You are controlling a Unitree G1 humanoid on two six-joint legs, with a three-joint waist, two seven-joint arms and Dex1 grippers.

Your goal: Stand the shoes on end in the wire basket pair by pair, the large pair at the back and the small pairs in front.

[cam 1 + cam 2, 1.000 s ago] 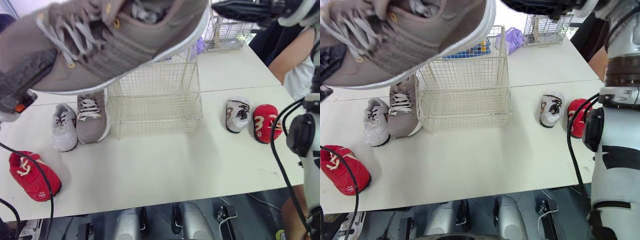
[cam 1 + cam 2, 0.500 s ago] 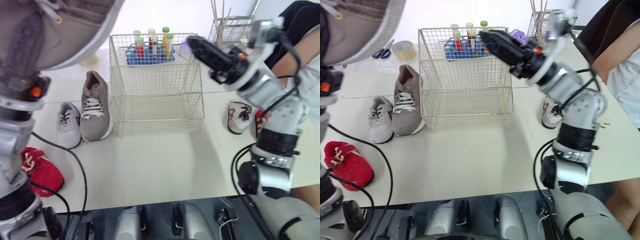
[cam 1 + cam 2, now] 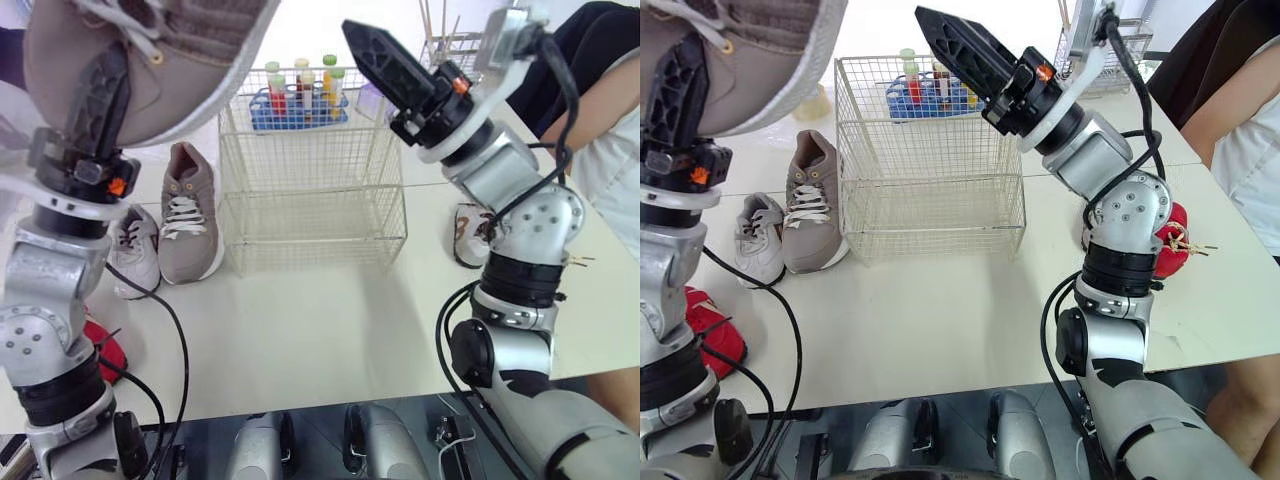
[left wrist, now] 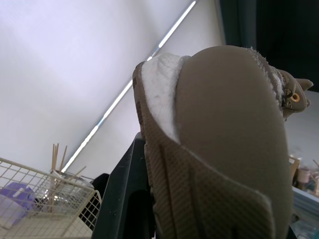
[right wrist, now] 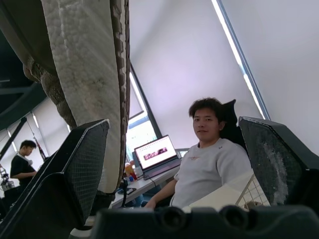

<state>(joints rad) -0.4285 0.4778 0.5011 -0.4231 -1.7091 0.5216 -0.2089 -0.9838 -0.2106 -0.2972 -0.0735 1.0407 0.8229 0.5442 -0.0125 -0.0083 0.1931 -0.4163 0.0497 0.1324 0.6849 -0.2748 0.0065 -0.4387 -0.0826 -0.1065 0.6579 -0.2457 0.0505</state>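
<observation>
The left gripper grips one large taupe shoe high over the table's left side. The right gripper, fingers spread and holding nothing, hovers above the wire basket. The matching shoe lies just left of the basket.

Bare tabletop before wire basket; grey shoe beside its left.

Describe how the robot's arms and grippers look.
The left arm and right arm are rounded silver-grey segments with black joint bands; black cables loop beside them. The left gripper and right gripper have black, tapered, ribbed fingers and a small orange mark at the base.
</observation>
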